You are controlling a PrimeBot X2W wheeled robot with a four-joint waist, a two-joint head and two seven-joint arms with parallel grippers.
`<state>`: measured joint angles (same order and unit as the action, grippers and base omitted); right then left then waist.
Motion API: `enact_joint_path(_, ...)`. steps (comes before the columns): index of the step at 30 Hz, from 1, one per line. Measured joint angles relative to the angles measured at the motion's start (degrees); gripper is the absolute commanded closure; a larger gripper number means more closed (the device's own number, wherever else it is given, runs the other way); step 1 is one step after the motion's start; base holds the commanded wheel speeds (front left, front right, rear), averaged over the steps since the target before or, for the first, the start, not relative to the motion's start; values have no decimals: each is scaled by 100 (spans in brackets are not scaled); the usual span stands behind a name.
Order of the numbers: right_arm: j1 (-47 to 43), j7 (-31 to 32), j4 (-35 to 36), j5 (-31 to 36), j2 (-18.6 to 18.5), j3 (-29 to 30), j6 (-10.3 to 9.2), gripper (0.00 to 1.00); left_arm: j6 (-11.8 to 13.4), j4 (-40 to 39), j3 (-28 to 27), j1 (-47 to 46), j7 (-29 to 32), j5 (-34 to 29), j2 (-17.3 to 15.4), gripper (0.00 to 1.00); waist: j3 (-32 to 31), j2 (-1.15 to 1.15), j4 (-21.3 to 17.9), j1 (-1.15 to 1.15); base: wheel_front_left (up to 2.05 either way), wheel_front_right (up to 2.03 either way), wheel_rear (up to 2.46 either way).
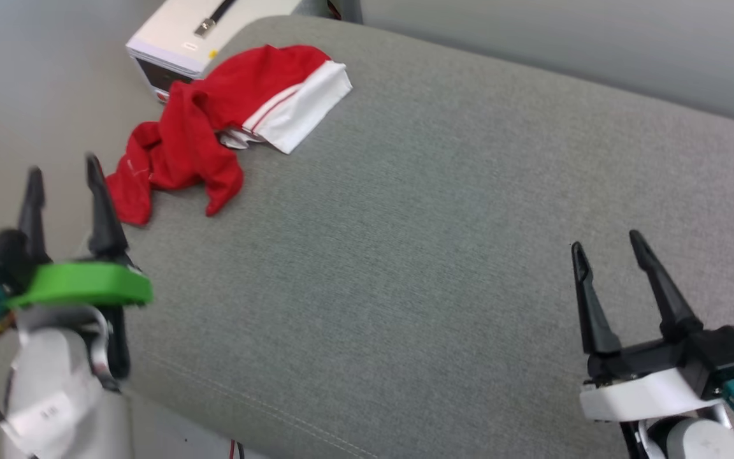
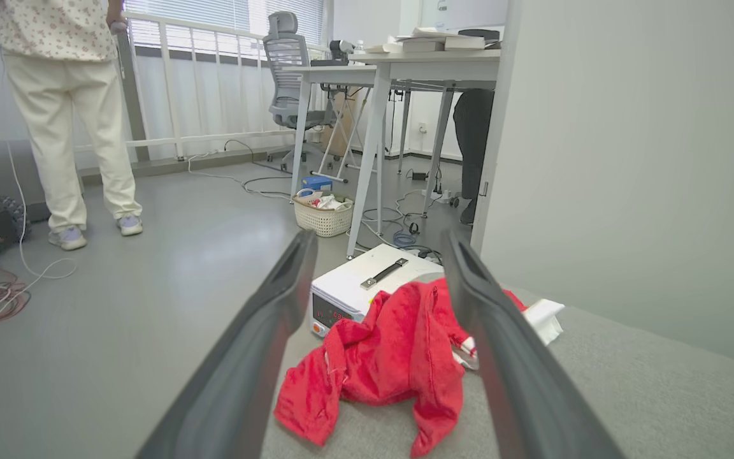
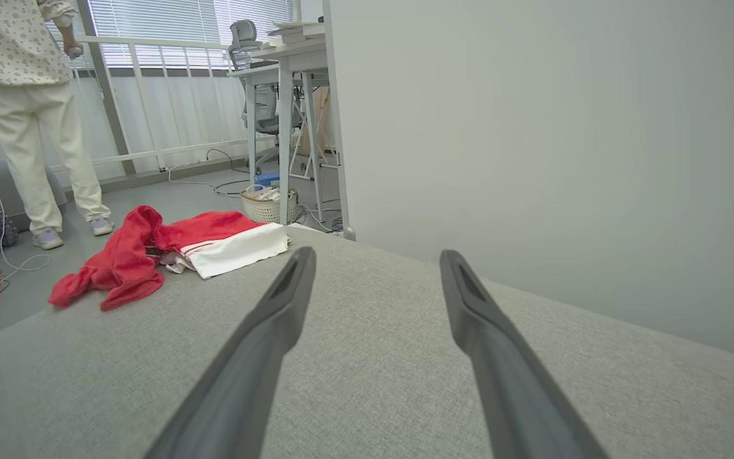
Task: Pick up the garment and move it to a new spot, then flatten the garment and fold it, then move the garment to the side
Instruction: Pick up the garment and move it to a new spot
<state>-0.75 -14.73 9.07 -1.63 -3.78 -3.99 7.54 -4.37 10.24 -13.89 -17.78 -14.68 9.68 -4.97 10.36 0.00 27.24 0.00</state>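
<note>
The garment (image 1: pixel 214 121), red with a white sleeve and striped trim, lies crumpled at the far left corner of the grey cushion (image 1: pixel 443 255), part of it hanging over the left edge. My left gripper (image 1: pixel 64 175) hovers open at the cushion's left edge, just short of the garment (image 2: pixel 386 357), with nothing between its fingers. Over the near right of the cushion my right gripper (image 1: pixel 606 245) stands open and empty, far from the garment (image 3: pixel 163 252).
A white box (image 1: pixel 195 38) with a dark handle stands on the floor beyond the garment. A grey wall panel (image 3: pixel 532 146) runs behind the cushion. A person (image 2: pixel 61 115) stands on the floor at the left, near cables, a desk and a basket (image 2: pixel 323 217).
</note>
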Motion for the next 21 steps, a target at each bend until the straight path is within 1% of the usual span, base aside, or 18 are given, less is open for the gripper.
enact_joint_path(3,130,0,76,10,-77,27,0,0,-143,353,-233,-619,1,79,-232,0,223,0,-129,0,0,0,0)
enact_joint_path(7,262,0,218,48,-185,51,0,0,-248,815,-331,-1379,1,243,-737,0,537,0,-316,0,0,0,0)
enact_joint_path(10,446,0,337,57,-250,55,0,0,-271,1322,-182,-1923,0,461,-1129,0,800,0,-435,0,0,0,0)
enact_joint_path(12,565,0,426,79,-290,52,0,0,-272,1694,174,-2275,136,745,-1404,0,981,0,-504,0,0,0,0)
enact_joint_path(13,611,0,476,105,-320,43,0,0,-275,1871,349,-2474,282,948,-1535,0,1081,0,-538,1,0,0,0)
enact_joint_path(15,688,0,543,144,-390,40,0,0,-296,2210,769,-2861,849,1428,-1798,0,1284,0,-604,1,0,0,0)
enact_joint_path(17,729,0,605,177,-435,35,0,0,-297,2440,991,-3154,1299,1908,-1996,0,1459,0,-661,1,0,0,0)
enact_joint_path(19,780,0,655,213,-470,49,0,0,-297,2693,1209,-3422,2028,2458,-2178,0,1630,0,-718,1,0,0,0)
enact_joint_path(21,845,0,730,247,-513,57,0,0,-297,2882,1459,-3622,2885,3016,-2343,0,1810,0,-782,1,0,0,0)
